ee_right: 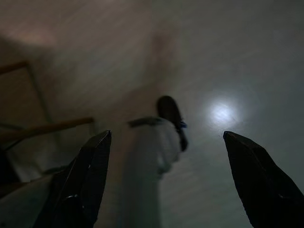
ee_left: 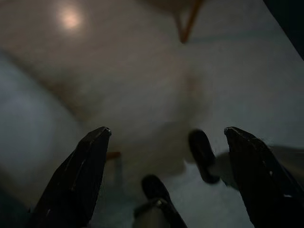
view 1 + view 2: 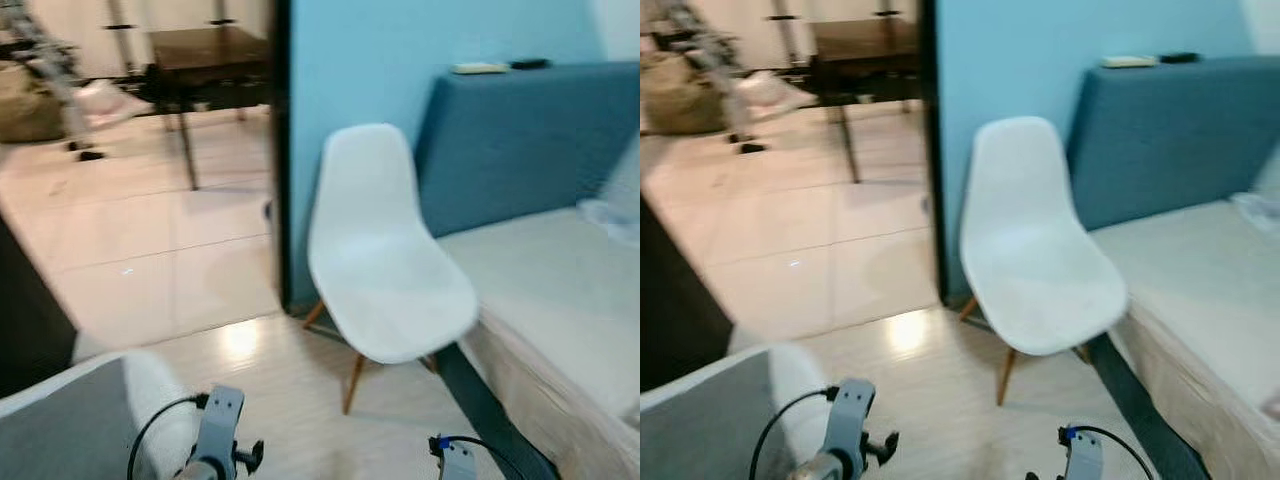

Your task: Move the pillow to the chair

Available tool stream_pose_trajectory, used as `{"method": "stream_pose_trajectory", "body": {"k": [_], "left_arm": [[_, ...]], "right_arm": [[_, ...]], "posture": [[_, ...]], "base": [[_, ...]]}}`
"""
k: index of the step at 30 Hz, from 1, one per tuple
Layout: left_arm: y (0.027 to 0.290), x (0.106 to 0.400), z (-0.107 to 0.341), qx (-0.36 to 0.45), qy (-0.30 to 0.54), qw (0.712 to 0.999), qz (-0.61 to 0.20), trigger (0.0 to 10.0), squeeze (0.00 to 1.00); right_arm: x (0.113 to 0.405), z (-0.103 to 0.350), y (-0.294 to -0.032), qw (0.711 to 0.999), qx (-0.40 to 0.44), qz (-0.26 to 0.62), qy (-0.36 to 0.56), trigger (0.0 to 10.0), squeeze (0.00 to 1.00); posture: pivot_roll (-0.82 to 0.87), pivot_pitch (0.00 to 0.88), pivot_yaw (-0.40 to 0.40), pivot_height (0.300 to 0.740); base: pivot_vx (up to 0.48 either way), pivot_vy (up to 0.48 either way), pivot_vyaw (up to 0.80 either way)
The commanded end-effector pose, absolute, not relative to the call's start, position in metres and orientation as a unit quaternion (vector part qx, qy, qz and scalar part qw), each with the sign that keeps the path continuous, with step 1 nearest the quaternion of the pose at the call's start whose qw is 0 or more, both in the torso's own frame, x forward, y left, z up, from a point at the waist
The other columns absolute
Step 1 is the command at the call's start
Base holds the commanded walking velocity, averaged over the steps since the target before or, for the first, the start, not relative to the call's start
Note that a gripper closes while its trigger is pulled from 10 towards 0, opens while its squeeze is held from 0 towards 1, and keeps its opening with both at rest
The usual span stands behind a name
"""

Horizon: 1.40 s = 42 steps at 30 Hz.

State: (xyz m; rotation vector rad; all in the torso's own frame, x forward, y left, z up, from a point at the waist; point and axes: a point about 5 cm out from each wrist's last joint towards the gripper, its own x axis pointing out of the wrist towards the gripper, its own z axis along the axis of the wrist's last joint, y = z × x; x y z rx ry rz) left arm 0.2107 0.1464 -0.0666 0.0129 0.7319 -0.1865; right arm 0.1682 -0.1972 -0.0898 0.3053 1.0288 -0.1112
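Pillow: a soft white and grey shape [image 3: 150,400] is showing at the lower left of the head views, beside the left arm; blur is making it hard to tell whether this is the pillow.
Chair: a white shell chair [image 3: 385,270] on wooden legs is standing on the pale floor [image 3: 290,390], seat bare, against the blue wall [image 3: 360,60] and just beside the bed [image 3: 560,290].
Left hand [image 2: 166,137]: its two black fingers are standing wide apart over the floor, gripping nothing.
Right hand [image 1: 166,142]: its fingers are likewise spread wide and are holding nothing, pointing down at the floor near the chair's wooden legs.
Bed: a blue headboard [image 3: 530,140] is carrying two small items on top.
Beyond: a dark worktop [image 3: 205,50] is standing on the tiled floor past the doorway.
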Motion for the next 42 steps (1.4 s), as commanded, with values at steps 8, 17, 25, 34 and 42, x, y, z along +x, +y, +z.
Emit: {"method": "stream_pose_trajectory", "body": {"k": [8,17,25,34,42], "left_arm": [[0.144,0.186,-0.080,-0.066,0.398,0.910,-0.099,10.0,0.00],[0.152,0.162,-0.094,-0.029,0.462,0.884,-0.070,10.0,0.00],[0.153,0.158,-0.096,-0.017,0.472,0.879,-0.065,10.0,0.00],[0.150,0.173,-0.090,-0.041,0.458,0.887,-0.050,10.0,0.00],[0.151,0.178,-0.088,-0.056,0.451,0.890,-0.043,10.0,0.00]], "right_arm": [[0.161,-0.093,-0.200,0.850,0.124,-0.057,0.509,10.0,0.00],[0.157,-0.095,-0.202,0.844,0.074,-0.037,0.530,10.0,0.00],[0.156,-0.095,-0.202,0.843,0.060,-0.031,0.533,10.0,0.00],[0.156,-0.095,-0.203,0.843,0.046,-0.025,0.535,10.0,0.00],[0.157,-0.095,-0.202,0.843,0.043,-0.024,0.535,10.0,0.00]], "posture": [[0.01,0.000,-0.012,0.740],[-0.03,0.000,-0.002,0.740],[-0.05,0.000,0.004,0.740],[-0.06,0.000,0.009,0.740],[-0.05,0.000,0.007,0.740]], "base": [[0.000,0.000,-0.76],[0.000,0.000,-0.75],[0.000,0.000,-0.75],[0.000,0.000,-0.76],[0.000,0.000,-0.75]]}}
